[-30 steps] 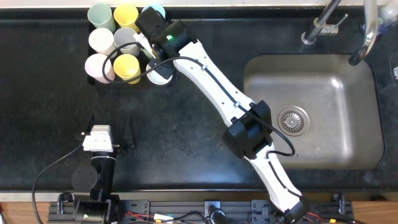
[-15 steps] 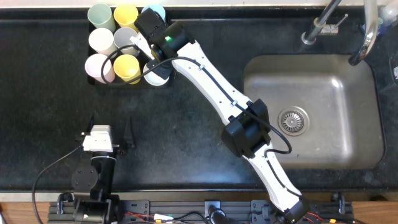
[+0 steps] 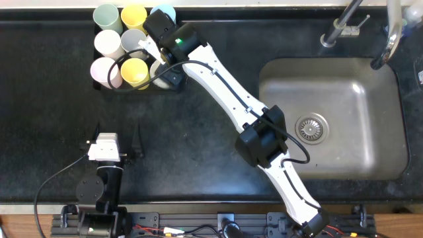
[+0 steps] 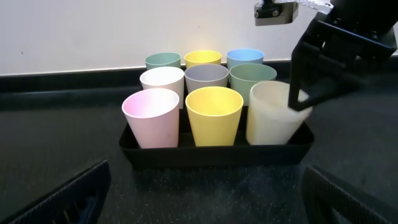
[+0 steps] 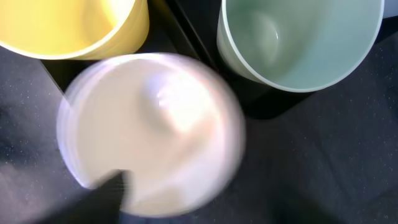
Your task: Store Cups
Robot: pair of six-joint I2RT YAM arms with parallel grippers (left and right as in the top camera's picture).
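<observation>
Right tool is where we begin: its arm reaches from the sink side across the dark worktop to the black tray at the far left. Its fingers are opening at the rim of the cream cup, letting go of the cup wall on the side facing away from the other cups. That cup stands in the tray's front corner slot, mouth up, its base hidden behind the tray's front wall, so we cannot tell whether it rests fully on the tray floor. Beside it in the front row we see a yellow cup and a pink cup. The middle row holds a pale green cup, a grey cup and a white cup. The back row holds a blue cup, a second yellow cup and a darker green cup. All the cups stand upright with their mouths up, and those we can see into hold nothing. Left tool sits low over the worktop, well apart from the tray and facing it, with its fingers spread wide and nothing between them. The steel sink lies at the right.
</observation>
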